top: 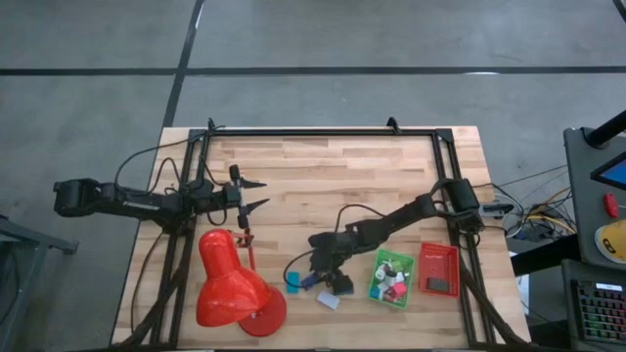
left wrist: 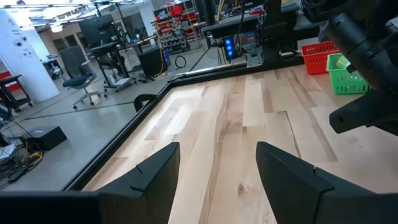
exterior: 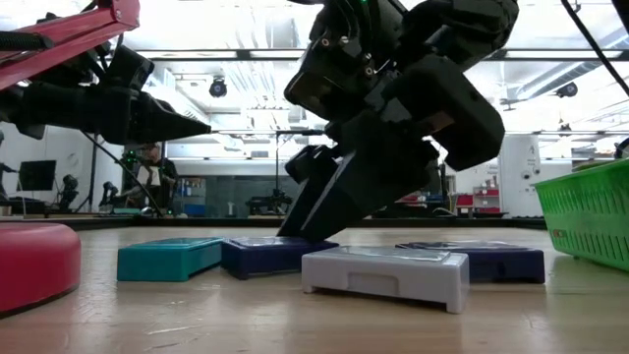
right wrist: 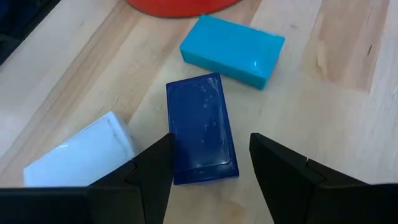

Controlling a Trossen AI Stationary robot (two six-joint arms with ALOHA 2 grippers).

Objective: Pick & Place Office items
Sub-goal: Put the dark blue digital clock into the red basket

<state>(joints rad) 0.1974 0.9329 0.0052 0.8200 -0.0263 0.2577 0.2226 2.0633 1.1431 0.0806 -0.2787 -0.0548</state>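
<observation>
The right gripper (right wrist: 208, 165) was open around the dark blue block (right wrist: 200, 127), holding nothing. The teal block (right wrist: 232, 48) lay at one o'clock. Next, it needed to squeeze. The left gripper (top: 256, 194) waited, open.

High view: straight down over the whole table (top: 323, 176), far off.
Low view: at tabletop height, level, close to the blocks.
Left wrist view: forward across bare wood toward the room.
Right wrist view: steeply down, close.
Shared: dark blue block (right wrist: 200, 127) (exterior: 270, 254) in right wrist and low views.
</observation>
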